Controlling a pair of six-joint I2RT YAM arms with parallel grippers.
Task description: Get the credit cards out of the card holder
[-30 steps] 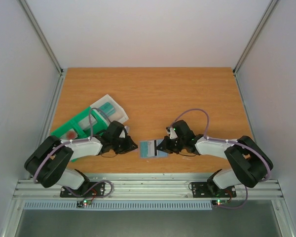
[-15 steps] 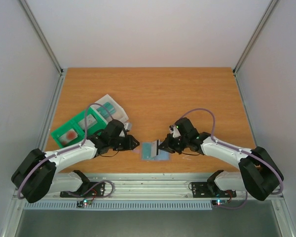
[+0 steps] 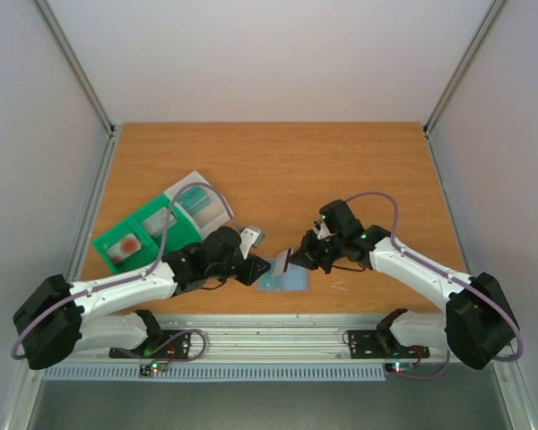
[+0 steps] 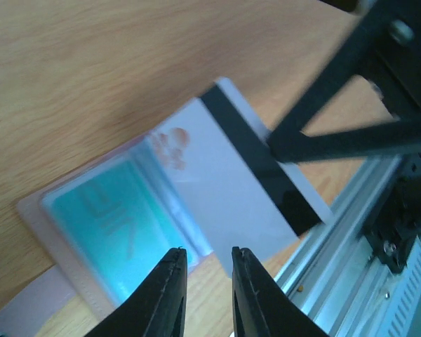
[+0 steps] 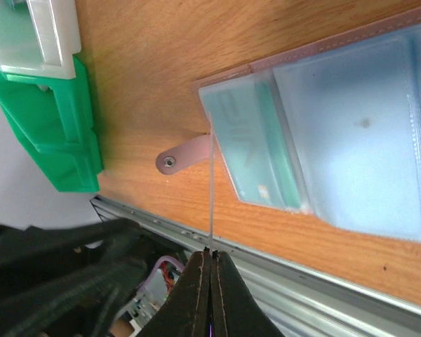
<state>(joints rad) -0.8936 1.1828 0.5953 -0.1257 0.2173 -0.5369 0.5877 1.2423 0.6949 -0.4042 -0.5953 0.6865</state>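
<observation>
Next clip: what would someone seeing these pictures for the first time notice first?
The right hand, shut on a pale credit card with a black stripe, holds it tilted over the open card holder near the front edge of the table. A teal card sits in a clear pocket of the holder, with the left hand close by, fingers slightly apart and empty.

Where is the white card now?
Top view, front centre of the wooden table: the white black-striped card is pinched by the right gripper at the pale card holder.
</observation>
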